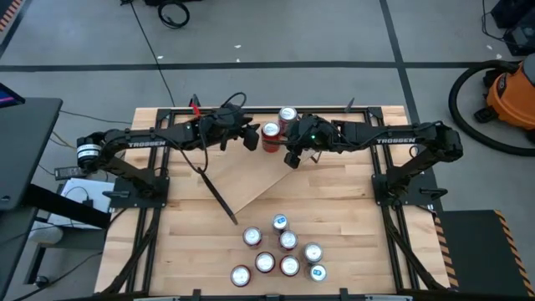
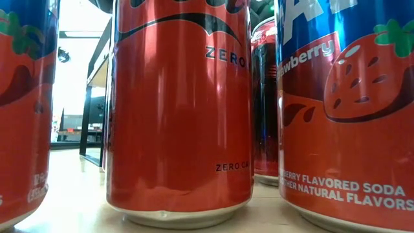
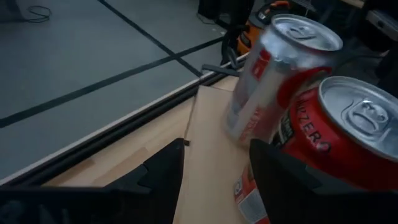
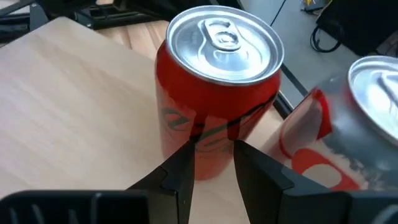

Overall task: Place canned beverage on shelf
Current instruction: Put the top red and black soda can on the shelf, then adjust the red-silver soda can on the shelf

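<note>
A red can stands upright on its base on the far end of the light-wood shelf. A silver-and-red can stands just beyond it. My left gripper is open and empty just left of the red can; its wrist view shows the open fingers over the board, with the red can and the silver can beside them. My right gripper is just right of the red can, its fingers a narrow gap apart and aimed at the can's lower wall. My right gripper's fingertips stand right in front of the red can's lower wall, coming slanting from above on the table's right side. I cannot tell whether they touch it. The can is wider than the gap and stands upright on the shelf.
Several more cans stand in a cluster near the table's near edge; the low view shows them close up and they block most of that view. A black wire leg runs along the shelf's left side. Black frame rails flank the tabletop.
</note>
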Robot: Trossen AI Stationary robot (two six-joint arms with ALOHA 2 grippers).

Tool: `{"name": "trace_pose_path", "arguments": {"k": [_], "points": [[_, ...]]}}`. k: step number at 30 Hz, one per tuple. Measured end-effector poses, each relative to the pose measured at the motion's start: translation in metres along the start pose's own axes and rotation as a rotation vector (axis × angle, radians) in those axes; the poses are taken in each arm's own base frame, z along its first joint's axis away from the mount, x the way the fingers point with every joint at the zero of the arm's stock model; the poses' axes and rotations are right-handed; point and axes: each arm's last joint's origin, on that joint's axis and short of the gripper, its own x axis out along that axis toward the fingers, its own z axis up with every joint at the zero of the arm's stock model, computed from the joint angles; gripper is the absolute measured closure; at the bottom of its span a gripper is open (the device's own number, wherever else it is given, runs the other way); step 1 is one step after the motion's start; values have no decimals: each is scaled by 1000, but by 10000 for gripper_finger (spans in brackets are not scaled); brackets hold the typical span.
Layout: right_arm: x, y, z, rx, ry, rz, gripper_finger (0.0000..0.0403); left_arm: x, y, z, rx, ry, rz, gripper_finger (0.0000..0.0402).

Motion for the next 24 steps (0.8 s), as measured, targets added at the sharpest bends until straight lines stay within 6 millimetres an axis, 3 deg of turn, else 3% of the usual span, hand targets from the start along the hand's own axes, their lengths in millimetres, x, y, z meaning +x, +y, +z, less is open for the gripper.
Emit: {"name": "trace_pose_path", "arguments": {"k": [8, 16, 24], "points": [[1, -2, 4, -6, -39, 10, 282, -8, 2, 6, -8, -22, -8, 208], [-4, 6, -1, 30, 27, 30, 282, -8, 4, -2, 16, 61, -4, 208], [-33, 16, 3, -18, 135, 93, 282, -45, 9, 16, 1, 4, -36, 208]]}}
